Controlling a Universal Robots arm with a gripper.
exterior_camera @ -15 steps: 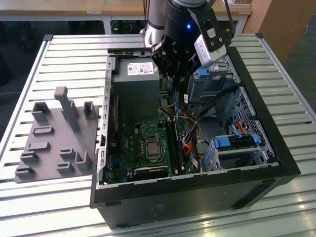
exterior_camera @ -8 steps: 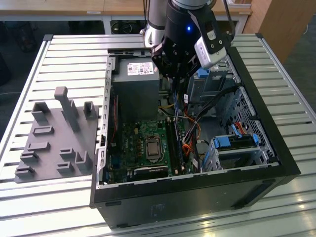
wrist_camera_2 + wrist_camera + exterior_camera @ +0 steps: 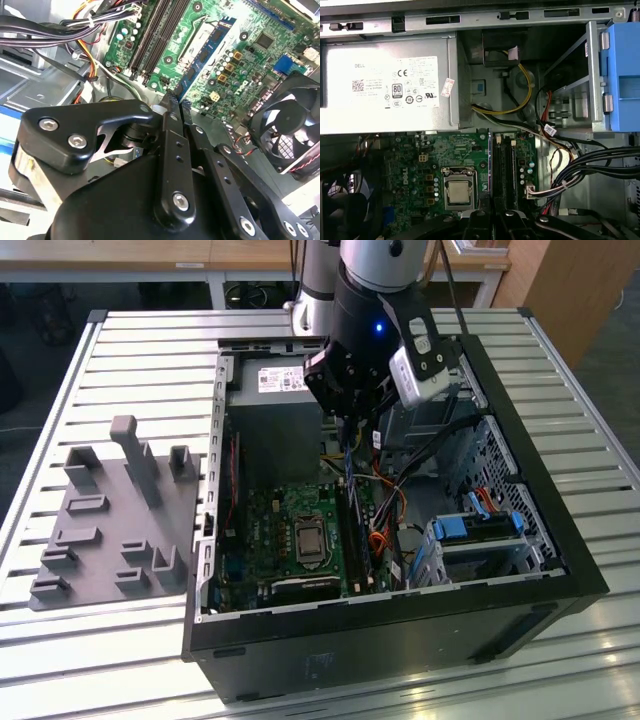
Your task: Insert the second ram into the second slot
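My gripper (image 3: 350, 432) hangs inside the open computer case (image 3: 560, 540), above the motherboard (image 3: 270, 530). It is shut on the second ram (image 3: 202, 55), a thin blue board with dark chips that sticks out past the fingertips (image 3: 170, 102). In the first wrist view the ram (image 3: 490, 160) shows edge-on as a blue line just beside the long black memory slots (image 3: 504, 167), still above them. Those slots (image 3: 155, 35) also run along the green board in the second wrist view. I cannot tell which one is the second slot.
A grey power supply (image 3: 390, 85) fills the case's far end. The processor socket (image 3: 457, 192) lies beside the slots, with a black fan (image 3: 290, 130) further off. Cable bundles (image 3: 585, 170) and blue drive-bay clips (image 3: 480, 525) crowd the other side. A grey fixture (image 3: 110, 520) sits outside.
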